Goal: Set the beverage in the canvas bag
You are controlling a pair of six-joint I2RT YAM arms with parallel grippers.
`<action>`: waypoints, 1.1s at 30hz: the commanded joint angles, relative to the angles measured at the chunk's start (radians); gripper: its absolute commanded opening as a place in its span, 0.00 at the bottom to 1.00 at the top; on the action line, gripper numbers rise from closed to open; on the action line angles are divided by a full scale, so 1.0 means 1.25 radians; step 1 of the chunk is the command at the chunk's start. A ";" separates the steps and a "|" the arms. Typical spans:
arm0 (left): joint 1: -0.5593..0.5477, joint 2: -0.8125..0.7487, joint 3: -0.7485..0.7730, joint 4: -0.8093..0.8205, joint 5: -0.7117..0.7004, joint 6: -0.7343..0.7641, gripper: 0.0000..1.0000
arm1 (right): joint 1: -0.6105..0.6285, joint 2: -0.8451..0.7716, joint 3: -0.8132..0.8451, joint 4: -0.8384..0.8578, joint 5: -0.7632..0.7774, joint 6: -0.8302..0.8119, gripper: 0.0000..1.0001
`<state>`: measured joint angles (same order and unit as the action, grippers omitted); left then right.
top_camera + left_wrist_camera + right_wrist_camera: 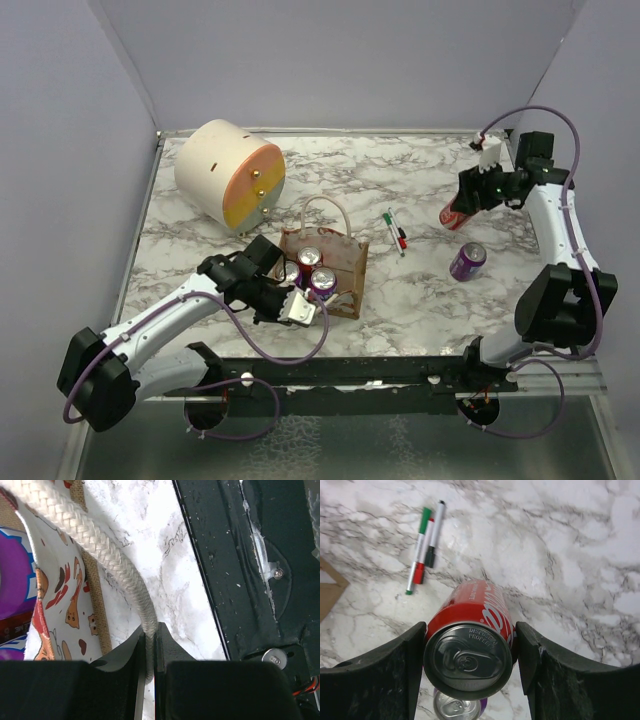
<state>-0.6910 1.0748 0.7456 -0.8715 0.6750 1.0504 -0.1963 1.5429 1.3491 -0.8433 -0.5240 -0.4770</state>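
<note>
Beverage: red can (472, 610), rigid, smooth, probably slippery and easily dented. It is clamped across its body near the rim by the right hand (470, 652), well right of the canvas bag (348, 275). Left hand (150, 647): pinching the bag's soft rope handle (102, 547).

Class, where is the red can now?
Top view, right side: the red can is clamped in the right gripper, beyond the purple can, right of the markers.

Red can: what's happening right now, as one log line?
right gripper: shut on red can | left gripper: shut on bag handle | canvas bag: holds cans | purple can: on table
</note>
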 commanded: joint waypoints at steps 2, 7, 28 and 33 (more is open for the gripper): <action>-0.016 0.019 0.012 -0.054 0.004 0.022 0.03 | 0.070 -0.089 0.123 -0.078 -0.191 -0.029 0.11; -0.033 0.030 0.002 -0.053 -0.008 0.021 0.03 | 0.247 -0.118 0.172 -0.098 -0.193 -0.042 0.08; -0.032 0.079 0.008 -0.025 0.005 0.038 0.03 | 0.672 0.022 0.226 -0.070 -0.089 -0.031 0.06; -0.033 0.075 0.006 -0.026 0.008 0.037 0.03 | 0.701 0.039 0.213 -0.058 -0.010 -0.028 0.05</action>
<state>-0.7280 1.1660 0.7460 -0.8715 0.6651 1.0805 0.6498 1.5913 1.6135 -0.9920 -0.6277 -0.5274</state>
